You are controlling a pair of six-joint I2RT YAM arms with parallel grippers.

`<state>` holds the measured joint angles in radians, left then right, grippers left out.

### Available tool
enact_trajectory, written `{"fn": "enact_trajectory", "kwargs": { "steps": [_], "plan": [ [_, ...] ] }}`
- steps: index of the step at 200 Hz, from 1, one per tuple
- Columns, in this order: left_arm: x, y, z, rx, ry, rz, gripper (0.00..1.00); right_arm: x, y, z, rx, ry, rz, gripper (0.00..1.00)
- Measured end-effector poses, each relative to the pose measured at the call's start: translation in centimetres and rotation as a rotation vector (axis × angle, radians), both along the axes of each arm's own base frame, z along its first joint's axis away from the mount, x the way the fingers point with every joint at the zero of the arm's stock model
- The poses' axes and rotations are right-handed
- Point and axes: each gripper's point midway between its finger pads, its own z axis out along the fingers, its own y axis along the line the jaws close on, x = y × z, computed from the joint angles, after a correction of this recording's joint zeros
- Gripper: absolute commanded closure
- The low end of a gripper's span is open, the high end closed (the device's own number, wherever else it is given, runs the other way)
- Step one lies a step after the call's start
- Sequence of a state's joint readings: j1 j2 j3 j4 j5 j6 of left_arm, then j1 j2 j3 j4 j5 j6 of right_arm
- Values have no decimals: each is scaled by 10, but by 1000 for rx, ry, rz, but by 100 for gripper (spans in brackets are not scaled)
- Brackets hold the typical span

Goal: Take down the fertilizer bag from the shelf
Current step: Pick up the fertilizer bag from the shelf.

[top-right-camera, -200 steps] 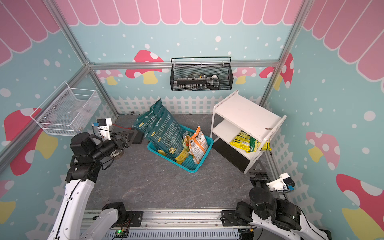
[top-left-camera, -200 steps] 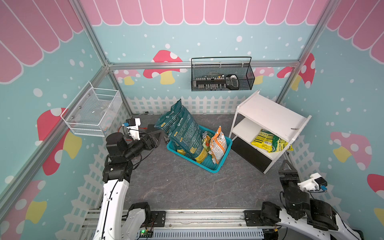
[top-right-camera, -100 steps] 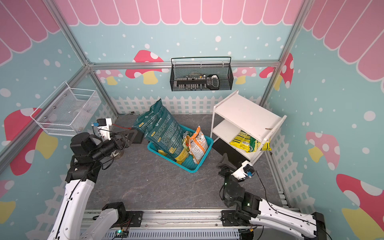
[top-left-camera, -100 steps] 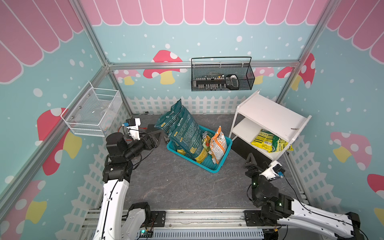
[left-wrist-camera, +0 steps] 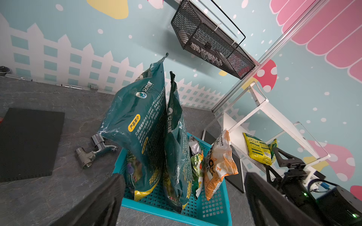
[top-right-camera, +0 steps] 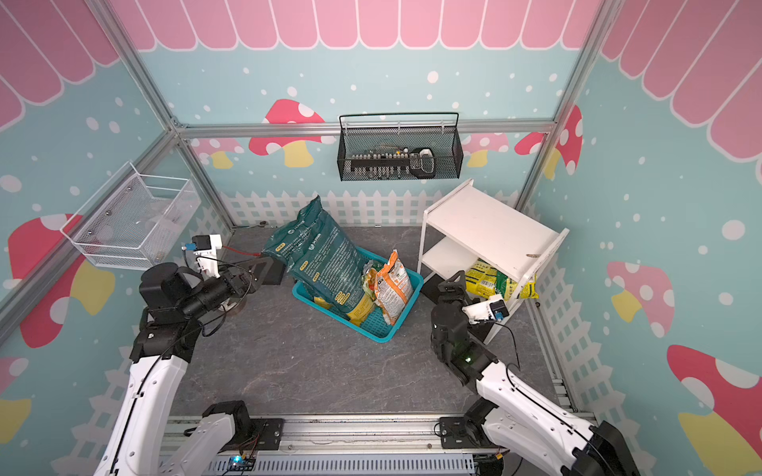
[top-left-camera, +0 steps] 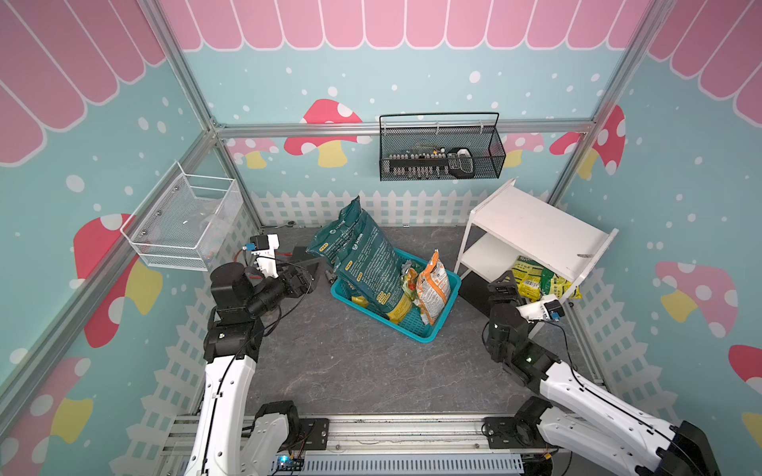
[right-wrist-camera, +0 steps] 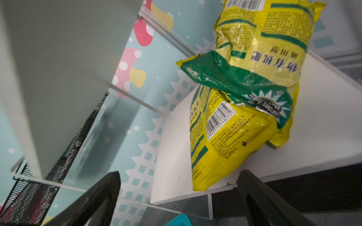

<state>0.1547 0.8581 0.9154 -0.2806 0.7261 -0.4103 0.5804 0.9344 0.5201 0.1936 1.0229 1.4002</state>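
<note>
The right gripper [top-left-camera: 504, 284], a black two-fingered claw on a white arm, stands at the front of the small white free-standing shelf [top-left-camera: 532, 224] with its fingers spread wide and nothing between them. Straight ahead of it, just past the fingertips, lies the crinkled yellow-and-green plastic fertilizer bag [right-wrist-camera: 242, 109], flat on the shelf's middle board under the top board. In the right wrist view the bag's near corner reaches the board's front edge, in the gap between the two fingers; from here it looks just clear of both, though the angle makes that hard to swear to. In both top views the bag [top-right-camera: 497, 282] pokes out past the shelf's side panel, beyond the claw.

Well away to the claw's left, on the grey stone-patterned floor [top-left-camera: 350, 362], sits a shallow teal perforated plastic basket [top-left-camera: 433, 325] holding two tall dark-green printed sacks [top-left-camera: 367, 259] leaning together and a smaller orange-and-white pouch [top-left-camera: 433, 288].

On the far side of that basket the left gripper [left-wrist-camera: 184, 197] hangs above the floor, pointed at the sacks, its black fingers parted and empty. A small metal tap fitting [left-wrist-camera: 92, 150] lies on the floor ahead of it, beside the basket.
</note>
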Motion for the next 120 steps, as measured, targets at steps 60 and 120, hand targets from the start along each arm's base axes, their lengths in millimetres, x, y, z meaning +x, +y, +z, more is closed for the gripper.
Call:
{"fn": "enact_trajectory", "kwargs": {
  "steps": [60, 120],
  "plan": [
    [0, 0, 0, 0, 0, 0, 1, 14, 7, -3, 118, 30, 10, 7],
    [0, 0, 0, 0, 0, 0, 0, 15, -6, -8, 148, 36, -39, 9]
  ]
}}
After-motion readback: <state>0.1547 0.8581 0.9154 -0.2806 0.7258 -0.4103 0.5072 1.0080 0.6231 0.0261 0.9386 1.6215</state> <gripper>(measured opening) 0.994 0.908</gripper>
